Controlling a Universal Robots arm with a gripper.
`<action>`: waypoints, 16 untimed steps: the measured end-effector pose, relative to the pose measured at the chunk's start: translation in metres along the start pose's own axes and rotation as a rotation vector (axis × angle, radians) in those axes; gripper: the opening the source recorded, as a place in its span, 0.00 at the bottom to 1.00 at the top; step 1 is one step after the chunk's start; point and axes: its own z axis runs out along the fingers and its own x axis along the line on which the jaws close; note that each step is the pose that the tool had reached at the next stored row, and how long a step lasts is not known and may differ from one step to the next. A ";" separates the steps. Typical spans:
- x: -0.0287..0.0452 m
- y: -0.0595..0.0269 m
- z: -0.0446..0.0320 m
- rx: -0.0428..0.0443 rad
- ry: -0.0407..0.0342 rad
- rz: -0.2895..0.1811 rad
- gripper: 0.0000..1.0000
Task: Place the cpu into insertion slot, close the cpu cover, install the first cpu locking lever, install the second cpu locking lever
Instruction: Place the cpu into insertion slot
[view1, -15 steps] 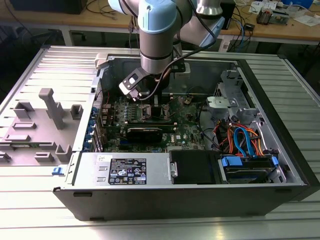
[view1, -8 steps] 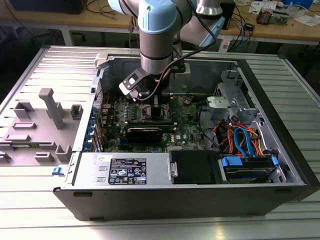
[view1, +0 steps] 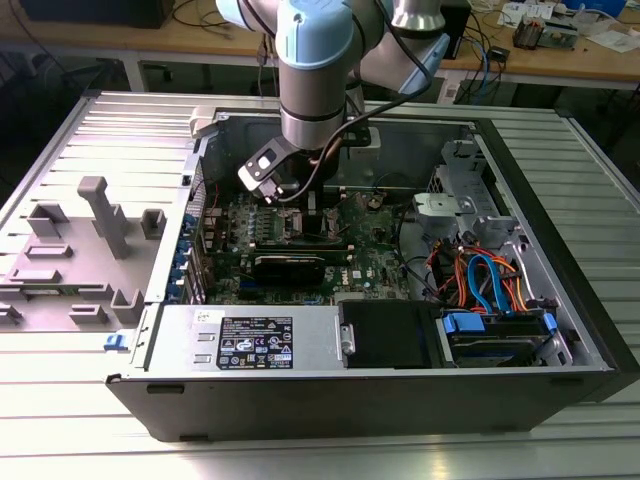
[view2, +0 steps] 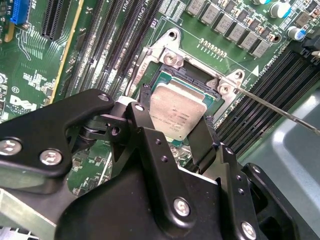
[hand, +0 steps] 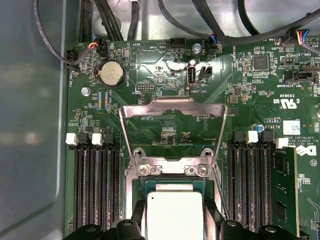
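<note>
Silvery-grey, the small square cpu is sitting clamped in your black gripper, over the dark silver-rimmed insertion slot. You are placing it; the thin silver-framed cpu cover is standing open. Seating probably calls for square alignment.

Silver arm, pale-blue joint caps; black screw-studded claw.

Reading the exterior view as a dial centred on the computer case, fixture blocks lie at nine o'clock, a cable bundle at three, and at ten the gripper clasps the cpu over the insertion slot, memory slots flanking it, the cpu cover hinged open at its edge.
</note>
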 end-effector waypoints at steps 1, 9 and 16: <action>0.0000 0.0000 0.0002 0.0000 0.0000 0.000 0.55; 0.0004 0.0000 0.0009 -0.0001 0.0001 0.001 0.55; 0.0004 0.0000 0.0011 -0.0001 0.0002 0.001 0.62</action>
